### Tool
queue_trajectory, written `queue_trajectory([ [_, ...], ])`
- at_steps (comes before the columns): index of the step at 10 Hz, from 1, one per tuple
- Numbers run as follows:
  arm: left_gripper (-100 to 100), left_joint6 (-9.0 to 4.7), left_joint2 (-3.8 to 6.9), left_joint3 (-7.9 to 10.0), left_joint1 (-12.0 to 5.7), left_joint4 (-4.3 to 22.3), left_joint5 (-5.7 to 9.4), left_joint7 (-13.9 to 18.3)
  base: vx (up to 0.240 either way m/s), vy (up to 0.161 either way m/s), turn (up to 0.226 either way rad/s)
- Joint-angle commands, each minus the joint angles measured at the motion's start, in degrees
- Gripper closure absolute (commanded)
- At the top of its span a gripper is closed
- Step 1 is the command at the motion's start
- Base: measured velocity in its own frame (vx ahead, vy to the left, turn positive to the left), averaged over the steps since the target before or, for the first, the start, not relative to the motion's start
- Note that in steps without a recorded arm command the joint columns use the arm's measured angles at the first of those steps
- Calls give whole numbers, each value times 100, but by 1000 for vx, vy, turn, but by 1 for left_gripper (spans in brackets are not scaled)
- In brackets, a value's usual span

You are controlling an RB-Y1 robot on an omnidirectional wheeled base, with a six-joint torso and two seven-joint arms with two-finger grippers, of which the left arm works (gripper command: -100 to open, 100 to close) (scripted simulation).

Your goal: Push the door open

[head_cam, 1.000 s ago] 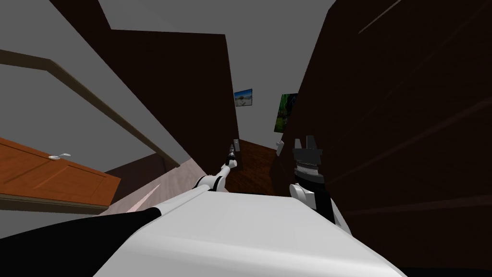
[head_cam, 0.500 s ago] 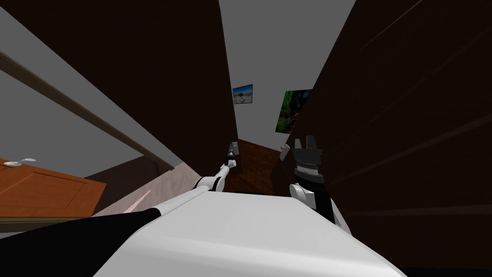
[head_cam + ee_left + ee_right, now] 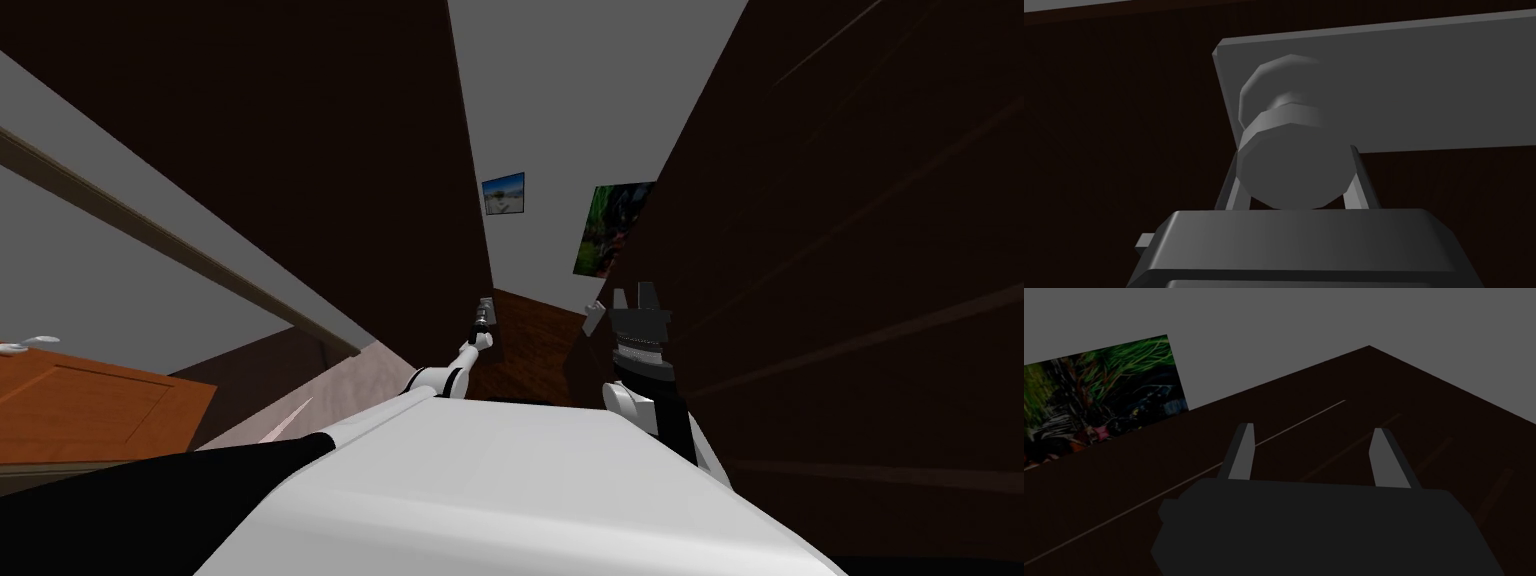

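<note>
A tall dark brown door (image 3: 300,150) stands ahead on my left, its free edge towards the middle. Its grey round knob (image 3: 487,304) sits at that edge. My left arm reaches out straight, and the left gripper (image 3: 481,320) is at the knob. The left wrist view shows the knob (image 3: 1291,165) on a grey plate (image 3: 1404,90) against the dark door (image 3: 1114,130), with both fingers (image 3: 1358,185) pressing its sides. My right gripper (image 3: 634,298) is raised beside a dark brown panel (image 3: 860,250), open and holding nothing (image 3: 1313,428).
Between the door and the dark panel a narrow gap shows a grey wall with two pictures (image 3: 503,194) (image 3: 612,228) and brown floor (image 3: 530,340). A small grey handle (image 3: 594,318) sticks out by the panel. An orange-brown door (image 3: 90,400) lies far left.
The whole head view has shifted: the dark door looms larger, its top is out of frame, and the orange door has slid left. Both grippers keep their places; the left stays on the knob.
</note>
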Motion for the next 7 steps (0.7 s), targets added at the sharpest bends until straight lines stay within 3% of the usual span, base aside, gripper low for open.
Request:
queue_trajectory([
  [1,100,-2,-1,1,3,0,1,0,-18,1,-2],
  [3,100,-2,-1,1,3,0,1,0,-5,0,1],
  [4,100,-37,127,128,5,7,124,-173,99,19,1],
  [6,100,-48,143,157,2,4,151,-211,150,16,31],
  [7,100,-95,180,283,-13,-5,271,-377,189,22,25],
])
